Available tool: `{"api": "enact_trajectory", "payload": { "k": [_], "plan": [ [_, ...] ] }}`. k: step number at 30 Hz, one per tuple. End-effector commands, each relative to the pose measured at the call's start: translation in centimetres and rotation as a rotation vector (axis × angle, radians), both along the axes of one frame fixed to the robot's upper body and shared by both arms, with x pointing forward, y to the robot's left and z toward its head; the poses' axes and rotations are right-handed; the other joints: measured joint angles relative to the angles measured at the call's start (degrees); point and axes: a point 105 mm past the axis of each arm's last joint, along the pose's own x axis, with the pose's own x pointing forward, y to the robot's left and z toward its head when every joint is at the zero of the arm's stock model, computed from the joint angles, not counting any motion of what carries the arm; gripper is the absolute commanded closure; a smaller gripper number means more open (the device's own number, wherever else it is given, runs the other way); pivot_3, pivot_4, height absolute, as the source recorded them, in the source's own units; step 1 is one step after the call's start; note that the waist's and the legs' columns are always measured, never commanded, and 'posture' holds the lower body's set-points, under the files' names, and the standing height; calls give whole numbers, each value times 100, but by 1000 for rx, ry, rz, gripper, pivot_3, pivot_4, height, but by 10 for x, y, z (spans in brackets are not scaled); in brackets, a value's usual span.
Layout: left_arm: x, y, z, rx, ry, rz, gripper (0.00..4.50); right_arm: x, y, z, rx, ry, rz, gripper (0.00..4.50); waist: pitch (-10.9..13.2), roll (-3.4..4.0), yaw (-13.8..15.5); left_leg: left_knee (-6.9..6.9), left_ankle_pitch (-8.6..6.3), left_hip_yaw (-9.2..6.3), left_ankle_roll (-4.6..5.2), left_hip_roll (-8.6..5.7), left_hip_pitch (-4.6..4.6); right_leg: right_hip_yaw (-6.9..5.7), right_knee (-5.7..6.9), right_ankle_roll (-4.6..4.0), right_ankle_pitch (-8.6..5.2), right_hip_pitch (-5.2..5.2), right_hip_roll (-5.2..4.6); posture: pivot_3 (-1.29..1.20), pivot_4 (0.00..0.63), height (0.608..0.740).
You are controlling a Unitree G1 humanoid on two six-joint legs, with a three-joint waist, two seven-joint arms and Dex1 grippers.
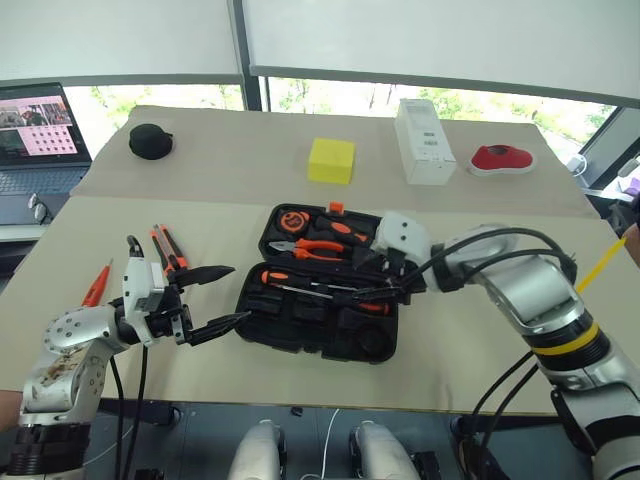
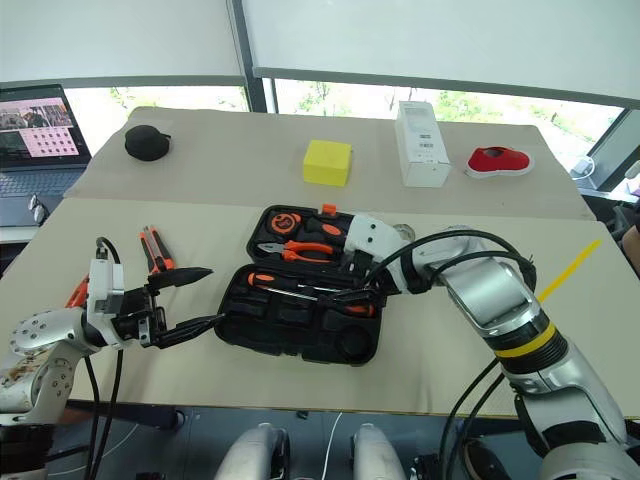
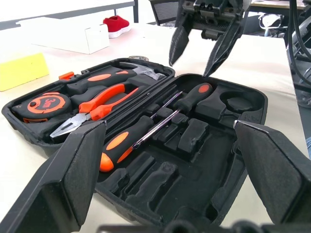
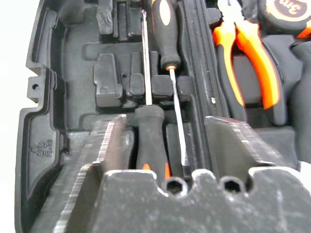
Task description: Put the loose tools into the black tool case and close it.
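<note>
1. Beige cloth-covered table [image 1: 480, 330] in front of bright windows; a laptop at far left, and a yellow block, a white box and a red item along the far side

2. Black plastic hinged tool case [image 1: 300, 330] lies open at table centre, with the orange-handled pliers [image 1: 318, 247], the round tape measure and the hammer seated in its far half

3. Two black-and-orange-handled screwdrivers [image 1: 320, 288] lie in the near half, side by side, long axes running left-right across the case

4. Right gripper [image 1: 383, 290] hangs just over the right ends of those screwdrivers, fingers partly apart with nothing between them; judged to have let go

5. Left gripper [image 1: 212, 296] hovers just left of the case, fingers spread wide and empty, pointing right toward it

6. Orange-and-black utility knife [image 1: 167, 250] lies on the cloth just beyond the left gripper, long axis running near-far

7. Slim all-orange tester screwdriver [image 1: 97, 285] lies further left, tilted, near the left arm

8. Both loose tools are left of the case, so the left arm is nearer; a pick would need that gripper swung away from the case. Tape roll not made out
</note>
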Motion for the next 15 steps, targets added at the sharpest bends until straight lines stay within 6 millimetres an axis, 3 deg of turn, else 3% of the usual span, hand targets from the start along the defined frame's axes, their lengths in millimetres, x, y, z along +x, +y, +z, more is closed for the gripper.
{"api": "enact_trajectory", "payload": {
  "k": [1, 6, 15],
  "plan": [
    [-3, 1, 2, 7, -4, -10, 0, 4, 8, -7, 51, -24, -7, 2911, 0, 0, -4, 0, 0, 2, 0, 0, 0, 0, 0, 0, 0, 0, 0, 0, 150, 740],
    [-6, -1, -4, 11, 18, -9, 0, 14, 7, -28, 50, -15, -50, 4458, 0, -1, -12, 1, 1, 9, -1, 0, 4, 3, 3, 0, 0, 1, 1, 0, 150, 740],
    [-10, 5, -12, 24, 37, 13, 0, 14, 10, -47, 32, 23, -63, 4458, -1, -3, -22, -2, 1, 16, -1, 4, 34, 6, 13, -7, -3, 18, 4, 0, 150, 740]
  ]
}}
